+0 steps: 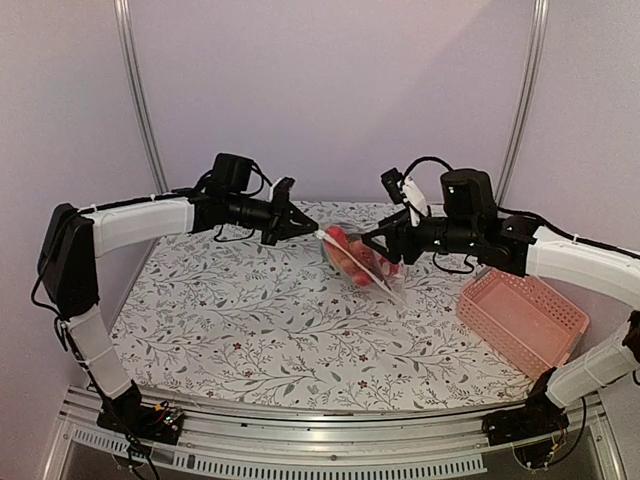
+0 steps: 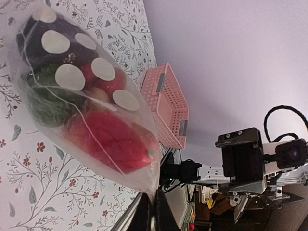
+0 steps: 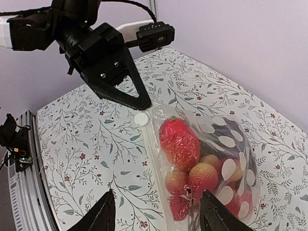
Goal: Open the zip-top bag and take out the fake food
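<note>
The zip-top bag (image 1: 362, 264) hangs tilted above the table, clear plastic with white dots. My left gripper (image 1: 310, 229) is shut on its upper corner by the zip strip; in the left wrist view the jaws (image 2: 154, 211) pinch that corner and the bag (image 2: 82, 96) stretches away. Fake food fills it: a red strawberry (image 3: 179, 142), orange-pink pieces (image 3: 202, 175), a dark purple eggplant (image 3: 226, 137), something green (image 2: 43, 103). My right gripper (image 3: 159, 216) is open, its fingertips either side of the zip edge (image 3: 156, 178) without touching. It sits just right of the bag (image 1: 375, 240).
A pink lattice basket (image 1: 520, 318) stands at the right of the floral table (image 1: 250, 320), also in the left wrist view (image 2: 166, 108). The left gripper's black fingers (image 3: 130, 91) reach in from the upper left of the right wrist view.
</note>
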`<act>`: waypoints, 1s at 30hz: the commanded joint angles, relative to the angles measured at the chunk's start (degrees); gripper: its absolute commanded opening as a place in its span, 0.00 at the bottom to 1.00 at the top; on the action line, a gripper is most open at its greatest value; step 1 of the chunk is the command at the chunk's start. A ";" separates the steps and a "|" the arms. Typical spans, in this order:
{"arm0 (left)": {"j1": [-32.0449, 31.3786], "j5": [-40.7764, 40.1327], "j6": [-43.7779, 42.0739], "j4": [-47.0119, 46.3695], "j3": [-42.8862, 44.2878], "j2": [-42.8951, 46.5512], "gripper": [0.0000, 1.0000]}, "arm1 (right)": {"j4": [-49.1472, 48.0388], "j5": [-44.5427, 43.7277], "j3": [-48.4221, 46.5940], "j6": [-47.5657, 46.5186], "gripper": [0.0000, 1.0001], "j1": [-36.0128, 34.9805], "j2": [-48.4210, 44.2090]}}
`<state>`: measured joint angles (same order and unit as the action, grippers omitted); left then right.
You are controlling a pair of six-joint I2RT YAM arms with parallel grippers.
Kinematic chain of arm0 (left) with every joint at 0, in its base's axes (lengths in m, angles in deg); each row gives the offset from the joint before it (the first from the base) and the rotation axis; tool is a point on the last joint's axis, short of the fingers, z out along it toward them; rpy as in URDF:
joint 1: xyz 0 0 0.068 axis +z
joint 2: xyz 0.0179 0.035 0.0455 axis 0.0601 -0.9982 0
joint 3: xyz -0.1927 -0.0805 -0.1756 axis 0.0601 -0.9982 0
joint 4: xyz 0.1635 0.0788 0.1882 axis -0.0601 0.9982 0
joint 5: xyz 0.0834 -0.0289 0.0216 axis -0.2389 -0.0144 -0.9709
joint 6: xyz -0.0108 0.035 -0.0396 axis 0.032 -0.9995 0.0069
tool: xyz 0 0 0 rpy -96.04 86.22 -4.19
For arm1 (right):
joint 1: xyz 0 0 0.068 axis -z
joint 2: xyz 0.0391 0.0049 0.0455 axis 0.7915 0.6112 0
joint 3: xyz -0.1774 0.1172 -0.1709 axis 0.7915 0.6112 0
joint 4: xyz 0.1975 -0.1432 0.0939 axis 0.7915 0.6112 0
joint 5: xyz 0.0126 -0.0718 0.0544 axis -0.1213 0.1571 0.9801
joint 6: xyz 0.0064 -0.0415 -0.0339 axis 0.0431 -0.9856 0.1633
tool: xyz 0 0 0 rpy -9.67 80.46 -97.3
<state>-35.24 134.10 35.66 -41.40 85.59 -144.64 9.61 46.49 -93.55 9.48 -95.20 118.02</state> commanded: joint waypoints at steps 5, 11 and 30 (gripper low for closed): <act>-0.99 -3.14 7.43 1.97 3.39 6.12 0.00 | -2.48 -12.31 -4.89 -9.77 0.59 -7.36 6.86; -1.18 -3.56 8.56 2.05 2.12 8.51 0.00 | -5.36 -18.41 -8.40 -12.55 0.60 -8.37 11.03; -1.88 -8.01 4.61 3.23 2.32 12.65 0.25 | -4.54 -10.70 -13.54 -17.22 0.00 -8.46 14.85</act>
<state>-36.20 128.20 43.68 -38.40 87.71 -135.24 5.13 30.34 -104.76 -6.39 -103.39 134.20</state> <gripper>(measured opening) 0.095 0.007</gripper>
